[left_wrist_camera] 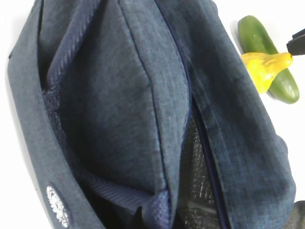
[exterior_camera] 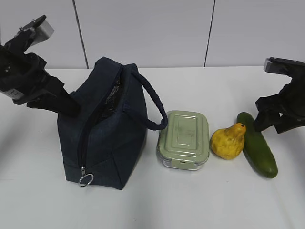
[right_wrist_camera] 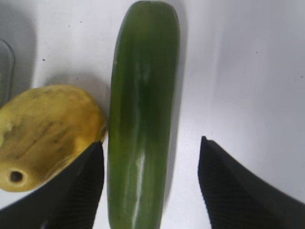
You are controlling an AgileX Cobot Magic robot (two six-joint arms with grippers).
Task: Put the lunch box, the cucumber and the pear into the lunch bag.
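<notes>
On the left of the table, my left gripper (exterior_camera: 71, 109), pressed shut, meets the lunch bag (exterior_camera: 107, 138) at its gaping zipper; what it pinches I cannot tell. Beside the bag sit the lunch box (exterior_camera: 184, 138) and pear (exterior_camera: 228, 142). My right gripper (right_wrist_camera: 150, 183) is spread astride the cucumber (right_wrist_camera: 140, 119); I should clear the pear before closing squarely.

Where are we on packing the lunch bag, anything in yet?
Nothing is packed yet. The lunch box, pear and cucumber all lie on the table beside the bag, whose zipper is open. In hand: the open right gripper straddles the cucumber, not yet closed on it; the left gripper is at the bag's far side, tips hidden. Left: all three items.
</notes>
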